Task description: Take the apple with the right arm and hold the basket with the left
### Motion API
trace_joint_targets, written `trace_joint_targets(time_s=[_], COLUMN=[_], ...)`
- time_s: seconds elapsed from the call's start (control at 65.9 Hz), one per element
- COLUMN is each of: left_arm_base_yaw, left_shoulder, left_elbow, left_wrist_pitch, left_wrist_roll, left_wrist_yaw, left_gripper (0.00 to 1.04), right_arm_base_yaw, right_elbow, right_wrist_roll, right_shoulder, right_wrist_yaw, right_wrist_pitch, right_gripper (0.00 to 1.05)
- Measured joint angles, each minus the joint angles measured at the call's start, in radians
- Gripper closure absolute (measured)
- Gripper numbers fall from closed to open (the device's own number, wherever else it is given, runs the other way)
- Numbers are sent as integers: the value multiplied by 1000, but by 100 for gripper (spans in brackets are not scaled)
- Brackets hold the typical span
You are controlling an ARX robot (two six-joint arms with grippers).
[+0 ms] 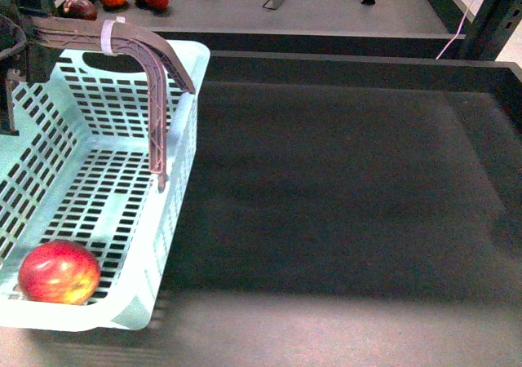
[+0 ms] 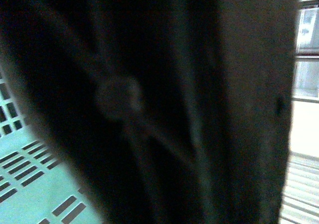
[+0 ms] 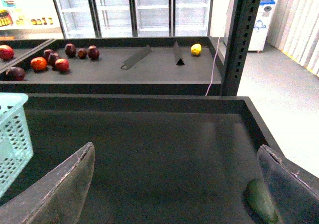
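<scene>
No words or numbers can be read anywhere. The white machine (image 3: 260, 22) far back in the right wrist view has a blue mark on its front, maybe a recycling sign, but it is too small to tell. The white band (image 1: 108, 37) on the basket handle is blank

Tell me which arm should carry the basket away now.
Left. Its gripper is already at the basket's handle, with the apple inside. The right gripper is open and empty over the bare tray, away from the basket.
</scene>
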Motion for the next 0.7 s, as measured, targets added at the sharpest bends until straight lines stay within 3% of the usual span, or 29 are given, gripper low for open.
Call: trace_joint_targets(time_s=[0.562,0.698], left_arm_base_yaw=[21,19], left_shoulder=[68,52], left_elbow=[-18,-35], left_wrist_pitch=[33,33], left_wrist_roll=[7,6], left_wrist_yaw=[34,12], left_gripper=[91,68], right_arm_base_yaw=[0,0], right_elbow=[0,0], right_wrist_roll=[0,0], right_shoulder=[0,0], right_wrist_yaw=[0,0], right_wrist_pitch=[0,0], right_gripper=[9,9])
